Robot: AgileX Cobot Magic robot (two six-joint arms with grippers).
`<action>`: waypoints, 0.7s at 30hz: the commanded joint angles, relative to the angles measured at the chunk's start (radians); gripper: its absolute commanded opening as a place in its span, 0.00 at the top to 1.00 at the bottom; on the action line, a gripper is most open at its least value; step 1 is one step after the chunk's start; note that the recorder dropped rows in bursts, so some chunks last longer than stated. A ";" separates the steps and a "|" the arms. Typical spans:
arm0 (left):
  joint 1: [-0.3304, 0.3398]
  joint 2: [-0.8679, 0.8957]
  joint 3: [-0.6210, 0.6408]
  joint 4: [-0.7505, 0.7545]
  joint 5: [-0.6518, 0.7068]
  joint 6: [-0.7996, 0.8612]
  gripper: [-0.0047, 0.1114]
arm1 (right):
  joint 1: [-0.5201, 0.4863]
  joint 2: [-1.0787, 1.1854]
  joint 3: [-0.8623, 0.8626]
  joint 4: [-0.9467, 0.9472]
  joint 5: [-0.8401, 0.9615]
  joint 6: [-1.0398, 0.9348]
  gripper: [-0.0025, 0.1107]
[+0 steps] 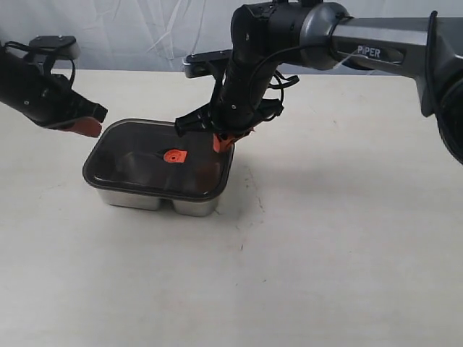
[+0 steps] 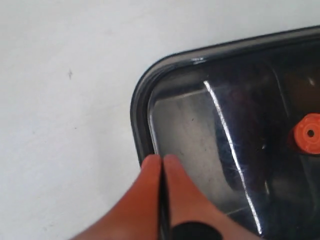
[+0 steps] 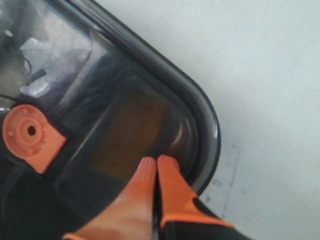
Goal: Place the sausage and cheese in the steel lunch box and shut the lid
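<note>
1. A pale, lightly scuffed bench (image 1: 289,275) fills the foreground.
2. A shiny rectangular stainless-steel lunch box (image 1: 155,201) with rounded corners stands on the bench, left of centre. A notch in its near wall marks the divider between its two compartments.
3. A dark translucent rounded-rectangle lid (image 1: 130,163) covers the whole top of the box. A small orange-red valve tab (image 1: 174,155) sits at its centre.
4. The contents cannot be made out through the tint. Only a dim reddish-brown patch (image 3: 130,132) shows under the lid's far right corner.
5. The orange-tipped right gripper (image 1: 223,143) points down at that corner, its jaws clenched together on nothing. The tips are above the lid just inside its rim.
6. The orange-tipped left gripper (image 1: 87,129) reaches to the lid's far left corner, its jaws likewise clenched and empty. The tips lie over the rim; whether they touch it cannot be told.
7. A wrinkled pale backdrop (image 1: 145,29) rises beyond the bench.
</note>
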 commanded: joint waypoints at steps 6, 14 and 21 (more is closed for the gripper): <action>0.044 -0.188 0.004 0.029 -0.049 -0.001 0.96 | -0.026 -0.164 0.005 -0.138 -0.052 0.094 0.98; 0.242 -0.572 0.071 -0.074 -0.075 0.055 0.96 | -0.171 -0.442 0.131 -0.138 0.062 0.063 0.98; 0.251 -0.835 0.191 -0.048 -0.091 0.055 0.96 | -0.171 -0.751 0.519 -0.125 -0.111 0.046 0.98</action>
